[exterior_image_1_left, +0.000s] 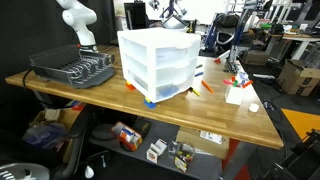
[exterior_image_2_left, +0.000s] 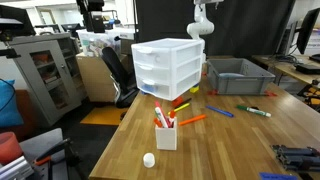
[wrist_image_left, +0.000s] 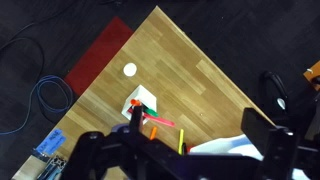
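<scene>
Gripper (wrist_image_left: 178, 150) wide open — empty, off to the side of white drawers (wrist_image_left: 216, 148)

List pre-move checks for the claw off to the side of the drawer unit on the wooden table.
1. Claw open and empty: ok, jaws stand wide with nothing between them.
2. Claw clear of the white plastic three-drawer unit: ok, it hangs high and off to the side of it.
3. Drawers shut: ok, all three look flush in both exterior views.
4. White square cup holding markers upright: ok, standing apart from the unit.
5. Tabletop free by the unit's base: not ok, a loose orange marker lies there.
6. Small white round object near the table edge, what it is: cannot tell.
</scene>
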